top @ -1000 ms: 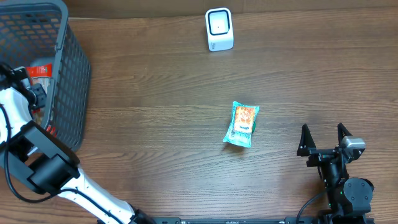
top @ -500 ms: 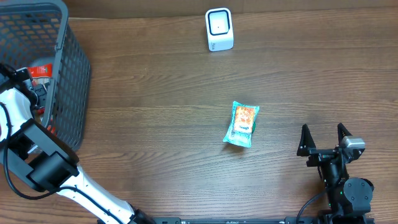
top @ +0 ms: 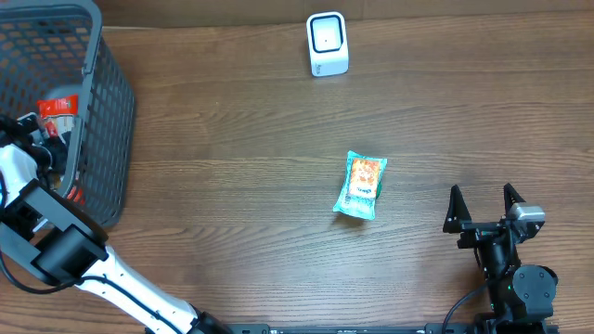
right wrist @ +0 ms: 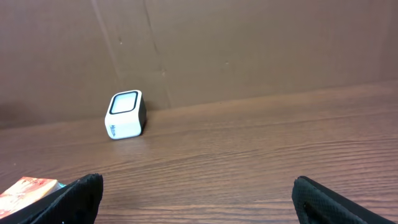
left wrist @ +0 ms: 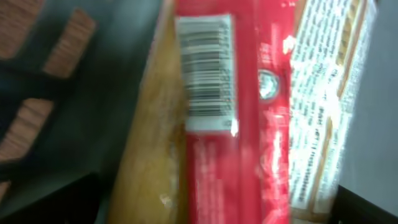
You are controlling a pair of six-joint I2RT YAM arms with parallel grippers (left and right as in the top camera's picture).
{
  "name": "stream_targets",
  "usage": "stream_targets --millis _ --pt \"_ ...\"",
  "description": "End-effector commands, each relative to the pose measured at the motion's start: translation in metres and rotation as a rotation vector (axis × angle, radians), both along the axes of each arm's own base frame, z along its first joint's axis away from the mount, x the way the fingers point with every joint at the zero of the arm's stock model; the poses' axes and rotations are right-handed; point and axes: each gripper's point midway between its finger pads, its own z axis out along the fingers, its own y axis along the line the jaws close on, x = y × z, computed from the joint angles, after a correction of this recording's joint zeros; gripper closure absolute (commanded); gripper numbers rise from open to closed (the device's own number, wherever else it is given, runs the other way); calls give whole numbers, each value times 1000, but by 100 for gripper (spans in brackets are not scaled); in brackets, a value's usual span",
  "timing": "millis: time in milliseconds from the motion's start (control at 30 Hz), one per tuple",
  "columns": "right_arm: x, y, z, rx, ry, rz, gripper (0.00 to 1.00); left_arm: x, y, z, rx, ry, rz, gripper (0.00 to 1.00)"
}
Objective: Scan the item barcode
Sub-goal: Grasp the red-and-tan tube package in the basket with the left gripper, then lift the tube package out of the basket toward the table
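A red and tan packet [left wrist: 233, 118] with a white barcode label [left wrist: 205, 74] fills the left wrist view, blurred and very close. It lies in the grey mesh basket [top: 102, 139], where it shows as a red packet [top: 58, 106]. My left gripper [top: 46, 141] hangs inside the basket just above it; its dark fingertips [left wrist: 50, 199] stand wide apart at the frame's bottom corners, open. A teal snack packet [top: 360, 185] lies on the table's middle. The white scanner [top: 327, 44] stands at the back. My right gripper [top: 484, 206] rests open at the front right, holding nothing.
The wooden table [top: 232, 186] spreads between basket and right arm. In the right wrist view the scanner [right wrist: 125, 115] stands against a brown cardboard wall [right wrist: 249, 50], and a corner of the snack packet [right wrist: 28, 186] shows at the lower left.
My left gripper has opened inside the basket and the left arm has drawn slightly back toward the lower left. The right arm and the teal packet have not moved.
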Motion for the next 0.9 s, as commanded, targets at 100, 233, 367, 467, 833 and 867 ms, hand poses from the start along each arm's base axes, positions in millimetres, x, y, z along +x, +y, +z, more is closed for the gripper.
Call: stream_targets --millis 100,233,367,467,833,867 --pt "0 0 -2 3 -4 0 0 -15 -29 -77 -162 102 -19 86" --pt "0 0 -2 3 -4 0 0 -10 -22 -56 -134 76 -19 96" --pt "0 0 -2 3 -4 0 0 7 -13 -5 -79 -16 -31 96" --pt "0 0 -2 3 -4 0 0 22 -10 53 -30 -127 -35 96" --pt "0 0 -2 3 -4 0 0 16 -28 303 221 -565 38 96" --pt "0 0 -2 3 -4 0 0 10 -34 328 249 -610 42 96"
